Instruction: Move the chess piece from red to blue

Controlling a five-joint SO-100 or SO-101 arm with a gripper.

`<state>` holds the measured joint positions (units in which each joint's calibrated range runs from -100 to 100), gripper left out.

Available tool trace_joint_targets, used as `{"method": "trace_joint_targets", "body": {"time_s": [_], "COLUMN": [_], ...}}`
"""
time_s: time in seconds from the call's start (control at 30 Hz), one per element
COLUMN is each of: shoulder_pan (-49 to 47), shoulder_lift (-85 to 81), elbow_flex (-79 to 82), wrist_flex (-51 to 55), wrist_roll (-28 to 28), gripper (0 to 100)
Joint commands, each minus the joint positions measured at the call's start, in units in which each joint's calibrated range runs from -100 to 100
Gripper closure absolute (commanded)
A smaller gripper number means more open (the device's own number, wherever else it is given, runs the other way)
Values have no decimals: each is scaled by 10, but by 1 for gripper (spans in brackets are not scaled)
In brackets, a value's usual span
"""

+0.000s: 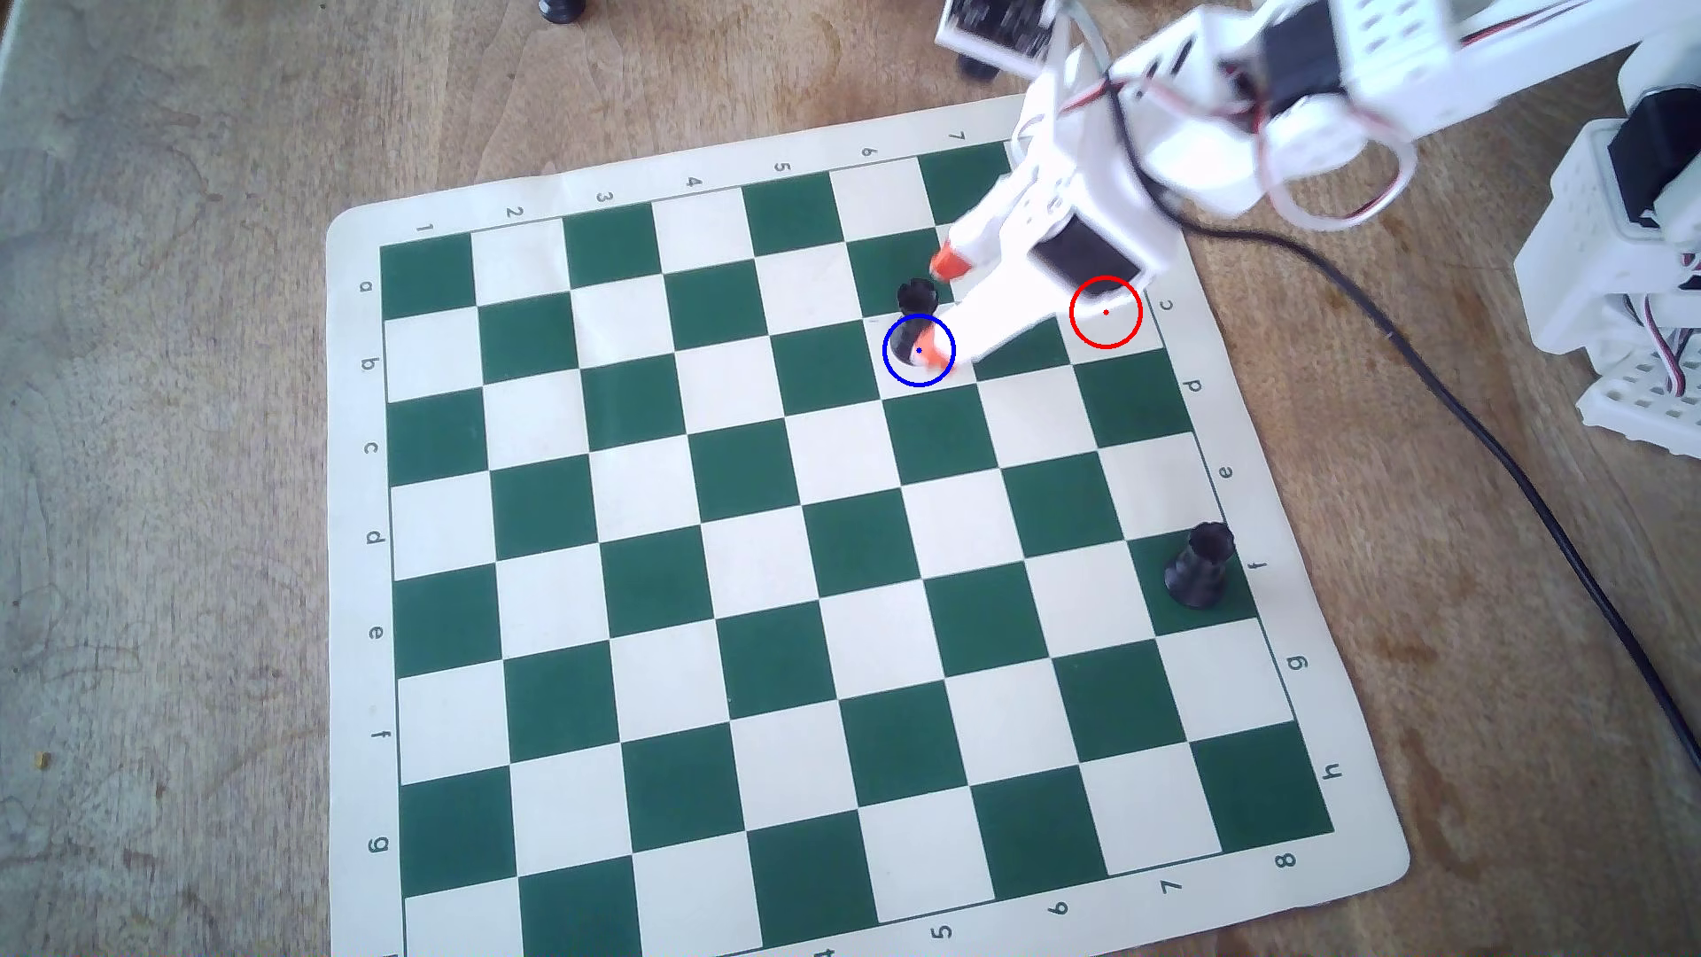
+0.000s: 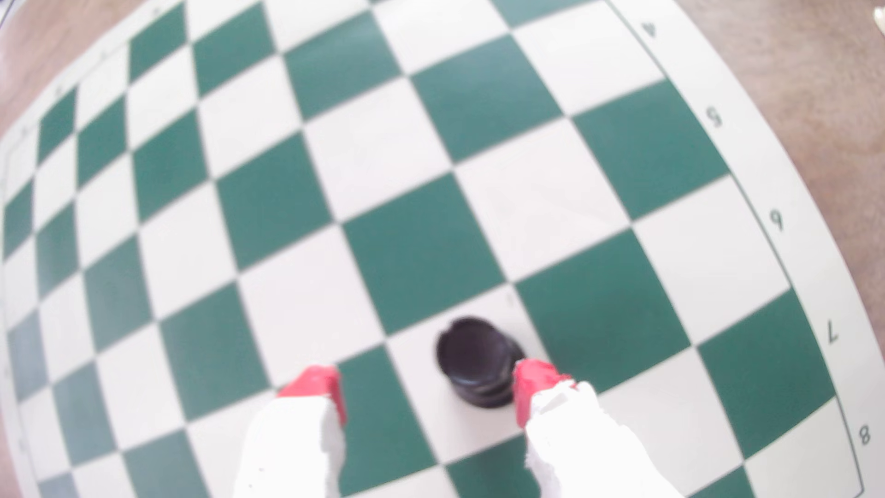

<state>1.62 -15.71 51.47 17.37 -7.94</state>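
Wrist view: rook (image 2: 476, 364) seemingly released, upright.

The arm (image 1: 1307, 92) was all white printed plastic, with chunky black servos set into it; the gripper (image 1: 941, 308) had white fingers with orange-red tips (image 2: 316, 383); thin red-and-white wires looped beside the wrist servo.

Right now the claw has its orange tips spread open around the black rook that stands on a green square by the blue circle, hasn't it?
Not quite: the gripper is open with the black rook between its orange tips, but the wrist view shows the rook standing on a white square, not a green one. In the overhead view its base sits in the blue circle.
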Motion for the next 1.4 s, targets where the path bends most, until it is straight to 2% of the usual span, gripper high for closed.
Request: {"method": "trace_joint_targets", "body": {"time_s": [0.0, 0.13, 0.23, 0.37, 0.47, 0.63, 0.8, 0.93, 1.13, 1.27, 1.37], "shoulder_pan": [-16, -33, -48, -47, -42, -35, -20, -3, 39, 42, 41], "shoulder_lift": [-175, -307, -444, -603, -679, -757, -761, -786, -796, -800, -800], "elbow_flex": [-8, 10, 78, 206, 272, 377, 444, 465, 484, 484, 484], "wrist_flex": [133, 250, 306, 311, 269, 70, -200, -304, -505, -677, -736], "wrist_roll": [-5, -7, -11, -7, -7, -12, -11, -8, 60, 62, 76], "gripper": [89, 98, 100, 100, 100, 100, 100, 100, 100, 100, 100]}}
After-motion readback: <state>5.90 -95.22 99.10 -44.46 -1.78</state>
